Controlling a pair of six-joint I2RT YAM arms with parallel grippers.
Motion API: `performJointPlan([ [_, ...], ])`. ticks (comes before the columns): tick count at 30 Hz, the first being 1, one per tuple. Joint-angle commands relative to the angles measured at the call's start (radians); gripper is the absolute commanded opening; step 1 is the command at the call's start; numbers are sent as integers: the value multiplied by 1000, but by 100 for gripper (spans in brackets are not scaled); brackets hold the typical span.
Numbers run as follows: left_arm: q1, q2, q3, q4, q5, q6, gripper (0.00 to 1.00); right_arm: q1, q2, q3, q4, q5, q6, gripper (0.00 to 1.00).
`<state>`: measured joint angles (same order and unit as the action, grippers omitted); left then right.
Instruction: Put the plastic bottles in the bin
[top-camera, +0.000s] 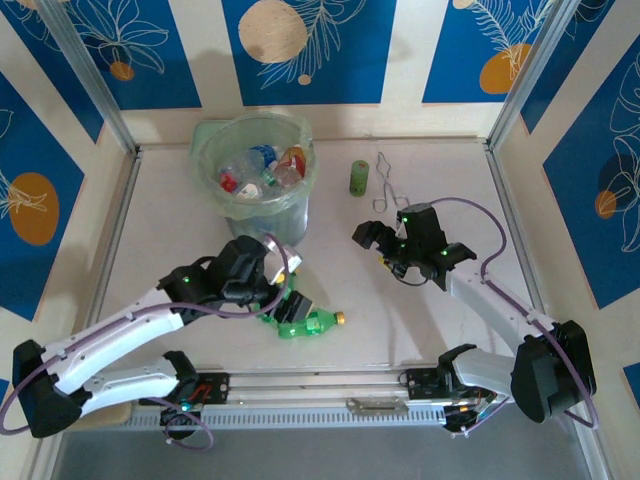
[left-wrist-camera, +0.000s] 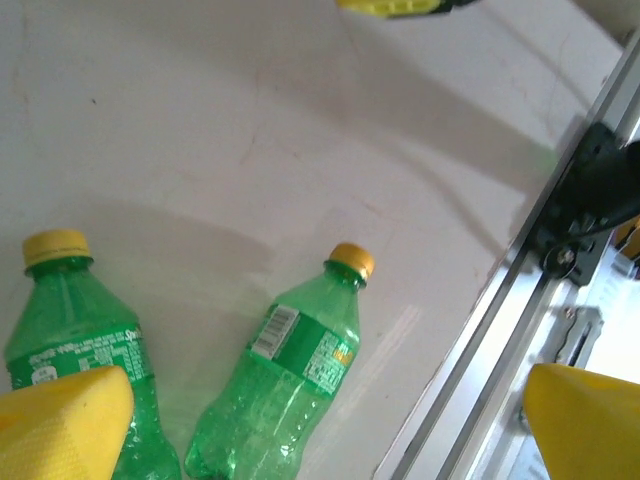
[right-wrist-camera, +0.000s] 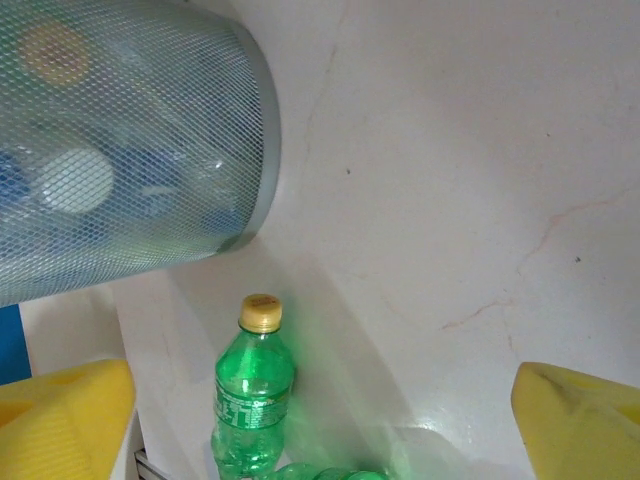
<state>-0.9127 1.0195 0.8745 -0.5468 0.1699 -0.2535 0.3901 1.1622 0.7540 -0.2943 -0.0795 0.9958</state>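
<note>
The left gripper (top-camera: 281, 300) is being held spread wide over two green bottles (top-camera: 310, 324) at six o'clock, the bin (top-camera: 255, 165) at eleven. Light, slick, crushable: a gentle mid-body pinch is being favoured, the right gripper (top-camera: 378, 248) being carried released, empty.

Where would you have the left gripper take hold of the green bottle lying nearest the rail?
Grip the green bottle across its labelled middle, the left gripper coming down from above: it lies on its side, its walls there run straight, while the neck tapers.
</note>
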Motion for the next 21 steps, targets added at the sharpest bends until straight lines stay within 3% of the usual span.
performJointPlan([
  [1,-41,43,-21,1,-59,33,100,-8,-7,-10,-24,1,-10,99],
  [9,-160,196,-38,-15,-131,114,100,-13,-11,-24,-40,20,-16,99],
  [21,-188,373,-48,-13,-170,203,100,-43,-29,-53,-14,0,-14,99],
])
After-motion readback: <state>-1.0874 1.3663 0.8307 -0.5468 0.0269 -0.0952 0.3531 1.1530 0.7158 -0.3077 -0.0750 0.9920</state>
